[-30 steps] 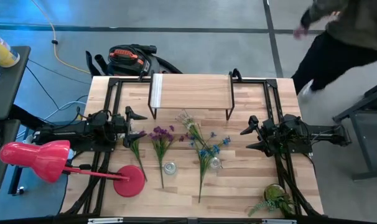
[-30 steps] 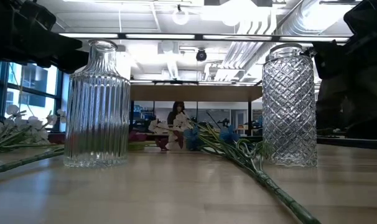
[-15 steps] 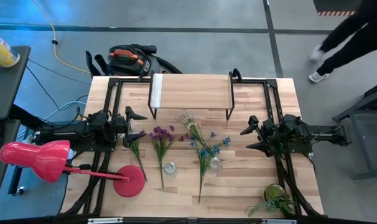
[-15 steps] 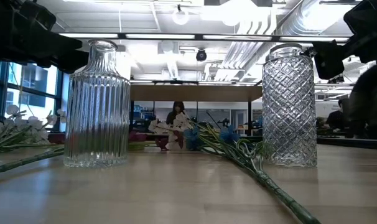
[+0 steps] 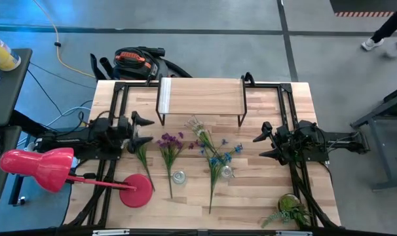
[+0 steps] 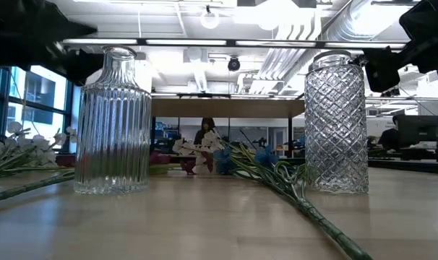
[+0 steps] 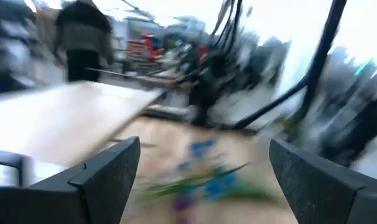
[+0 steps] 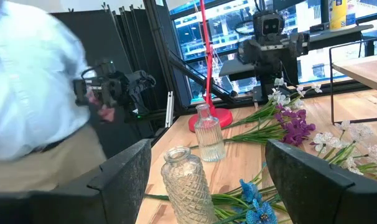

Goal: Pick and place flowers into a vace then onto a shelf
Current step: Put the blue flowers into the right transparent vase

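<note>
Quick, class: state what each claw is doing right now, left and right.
Left claw: open, holding nothing, above the table's left side near the flowers.
Right claw: open, holding nothing, at the table's right side.

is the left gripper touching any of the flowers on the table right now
No. In the high view the left gripper overlaps the top of the white flowers, but it is well above them.

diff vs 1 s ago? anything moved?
The left gripper has risen slightly and turned, fingers open, holding nothing. A person has walked off toward the far right edge. The right gripper, flowers, both vases and shelf are unchanged.
</note>
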Action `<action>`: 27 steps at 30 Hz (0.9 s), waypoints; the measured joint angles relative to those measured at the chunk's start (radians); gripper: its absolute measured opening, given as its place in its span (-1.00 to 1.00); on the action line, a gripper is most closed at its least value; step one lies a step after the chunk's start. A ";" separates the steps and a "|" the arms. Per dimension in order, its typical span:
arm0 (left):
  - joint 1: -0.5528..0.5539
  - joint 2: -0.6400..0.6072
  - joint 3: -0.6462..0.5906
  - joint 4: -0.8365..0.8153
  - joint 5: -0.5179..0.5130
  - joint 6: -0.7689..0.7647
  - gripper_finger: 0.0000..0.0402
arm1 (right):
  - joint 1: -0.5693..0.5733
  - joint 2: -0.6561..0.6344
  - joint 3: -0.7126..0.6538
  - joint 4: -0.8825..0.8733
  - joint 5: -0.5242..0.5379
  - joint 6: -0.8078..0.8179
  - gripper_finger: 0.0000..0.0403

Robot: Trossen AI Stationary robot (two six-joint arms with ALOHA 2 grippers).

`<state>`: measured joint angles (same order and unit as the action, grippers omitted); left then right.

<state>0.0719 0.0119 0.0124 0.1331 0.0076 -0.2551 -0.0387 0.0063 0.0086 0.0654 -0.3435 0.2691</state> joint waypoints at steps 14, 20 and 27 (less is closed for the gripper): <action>0.000 -0.001 0.042 0.057 -0.195 -0.703 0.94 | -0.007 0.000 0.000 0.022 0.308 0.035 0.51; 0.000 -0.001 0.043 0.058 -0.293 -0.789 0.94 | -0.007 0.000 0.000 0.065 0.535 0.366 0.51; 0.000 0.000 0.044 0.052 -0.334 -0.802 0.94 | -0.007 0.000 0.000 0.079 0.738 0.675 0.51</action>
<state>0.0719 0.0116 0.0563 0.1848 -0.3263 -1.0575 -0.0456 0.0063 0.0085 0.1441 0.3946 0.9438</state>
